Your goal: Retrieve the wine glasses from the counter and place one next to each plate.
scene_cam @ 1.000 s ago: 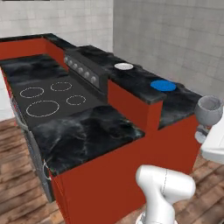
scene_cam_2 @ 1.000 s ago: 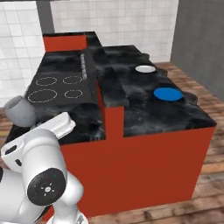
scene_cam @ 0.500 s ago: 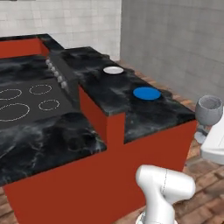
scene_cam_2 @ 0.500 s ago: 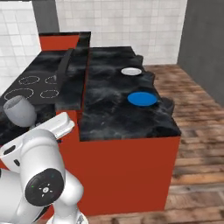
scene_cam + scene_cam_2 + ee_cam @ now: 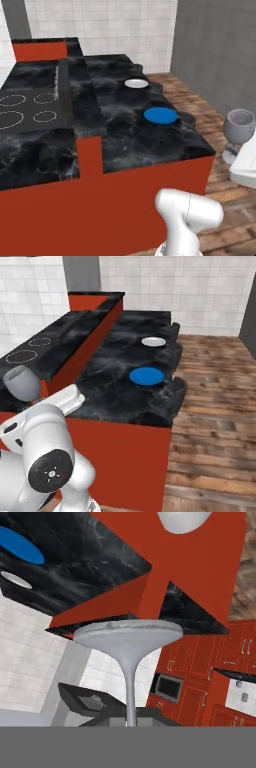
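glass: one wine glass (image 5: 241, 126) is up in the air off the near right corner of the counter (image 5: 150, 140), bowl up, riding at the end of the arm. From the right base camera it sits at the left edge, over the white arm.
hand: the gripper (image 5: 131, 719) has the stem between its fingers as far as I can tell; the tips themselves are mostly hidden low in the hand camera, so how tightly they're closed is a guess, but the glass isn't resting on anything else.
plates: blue plate (image 5: 160, 115) closer to the robot, white plate (image 5: 136, 83) further back, both on the lower black section and well apart.
step: looks like the carry leg, glass picked up and not set down yet.
next: swing the glass over the worktop and lower it upright just beside a plate. The blue one seems the easy reach, I'd say.
other glass: can't spot it.
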Tool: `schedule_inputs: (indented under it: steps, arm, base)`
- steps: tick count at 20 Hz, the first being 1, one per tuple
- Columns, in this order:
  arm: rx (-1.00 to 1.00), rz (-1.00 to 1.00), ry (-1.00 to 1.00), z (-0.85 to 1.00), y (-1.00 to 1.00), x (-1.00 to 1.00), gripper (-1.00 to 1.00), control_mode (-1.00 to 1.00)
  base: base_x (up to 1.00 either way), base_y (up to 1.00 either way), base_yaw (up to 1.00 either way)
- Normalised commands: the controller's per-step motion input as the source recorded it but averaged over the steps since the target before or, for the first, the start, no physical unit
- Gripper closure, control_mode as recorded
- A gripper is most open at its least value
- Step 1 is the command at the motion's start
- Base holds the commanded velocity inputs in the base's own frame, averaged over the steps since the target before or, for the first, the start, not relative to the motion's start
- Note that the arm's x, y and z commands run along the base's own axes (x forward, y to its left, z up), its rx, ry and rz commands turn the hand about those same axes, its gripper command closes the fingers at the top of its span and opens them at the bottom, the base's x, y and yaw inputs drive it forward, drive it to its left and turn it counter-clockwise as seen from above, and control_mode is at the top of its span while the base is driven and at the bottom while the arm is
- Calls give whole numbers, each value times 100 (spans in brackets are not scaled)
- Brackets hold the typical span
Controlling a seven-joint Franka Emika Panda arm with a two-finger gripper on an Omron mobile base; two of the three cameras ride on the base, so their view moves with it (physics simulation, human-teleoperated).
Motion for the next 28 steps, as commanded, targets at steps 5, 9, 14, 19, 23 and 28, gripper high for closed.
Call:
schedule_inputs:
  steps: [5,9,14,19,23,28]
  arm:
    - [0,0,0,0,0,0,100,100]
    - [0,0,0,0,0,0,100,100]
    - [0,0,0,0,0,0,100,100]
    - [0,0,0,0,0,0,100,100]
    - [0,0,0,0,0,0,100,100]
    - [0,0,0,0,0,0,100,100]
  base:
    - [89,-19,23]
    - [51,2,6]
    - [16,-2,6]
    - [0,-13,16]
    - [11,-27,32]
    - [18,-29,26]
